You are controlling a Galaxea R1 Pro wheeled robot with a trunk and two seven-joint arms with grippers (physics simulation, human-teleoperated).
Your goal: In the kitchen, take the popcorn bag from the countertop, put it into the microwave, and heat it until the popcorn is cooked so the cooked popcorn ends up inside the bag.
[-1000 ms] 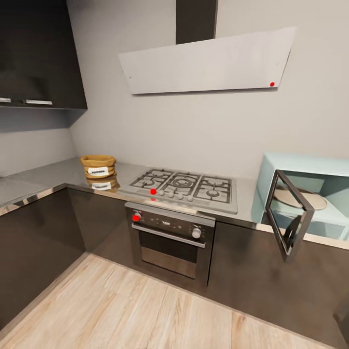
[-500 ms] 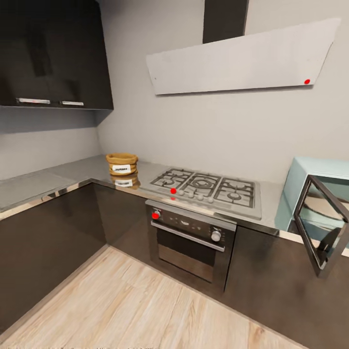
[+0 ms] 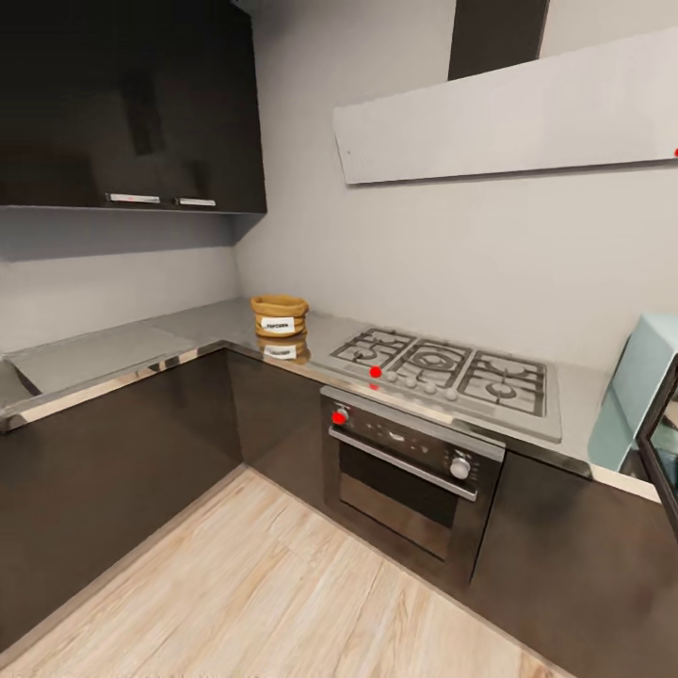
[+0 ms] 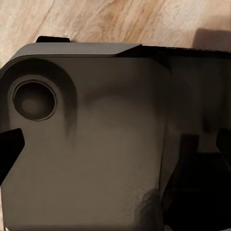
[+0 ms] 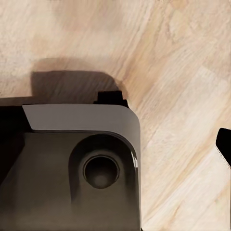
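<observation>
Pale grey kitchen walls meet dark glossy cabinets (image 3: 113, 471) in an L-shaped corner. My small mustard-tan paper popcorn bag (image 3: 280, 315), rolled rim up and white label facing me, stands upright on the glossy grey countertop (image 3: 141, 344) near the inner corner, just beside the steel gas hob (image 3: 452, 372); its reflection shows below it. At the far right edge, a slice of the pale mint-blue microwave (image 3: 640, 395) shows, its dark-framed door (image 3: 664, 443) swung open. Light wood plank floor (image 3: 282, 593) lies open before the cabinets. Both wrist views show dark robot body over floor; I cannot tell how my jaws stand.
</observation>
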